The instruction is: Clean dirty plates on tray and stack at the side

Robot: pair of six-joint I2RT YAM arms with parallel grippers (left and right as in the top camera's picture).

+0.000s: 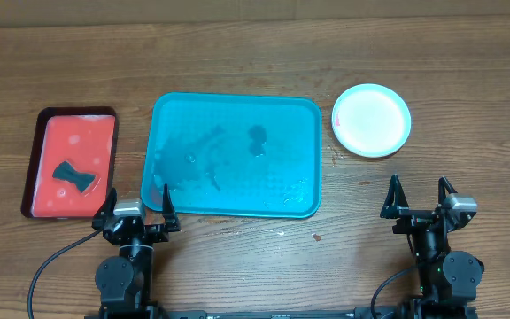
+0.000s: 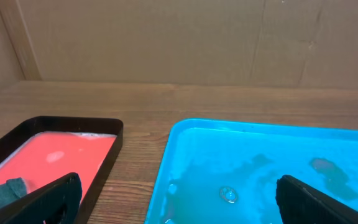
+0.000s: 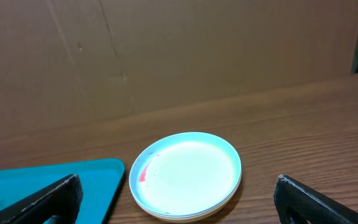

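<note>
Stack's lower plates (image 3: 186, 216) mostly hidden beneath the top plate (image 3: 188, 174).

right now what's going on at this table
Nothing is being handled. The left gripper and right gripper both sit open and empty at the near edge of the table. The teal tray holds no plates, only wet streaks. The plates are stacked on the table to its right; the top one shows a red smear at its rim. A dark cloth-like piece lies in the red tray.

Brown wood-grain table (image 1: 255, 35) w/ plain brown cardboard-like wall (image 2: 166, 37) behind it, creased in spots; even light.
</note>
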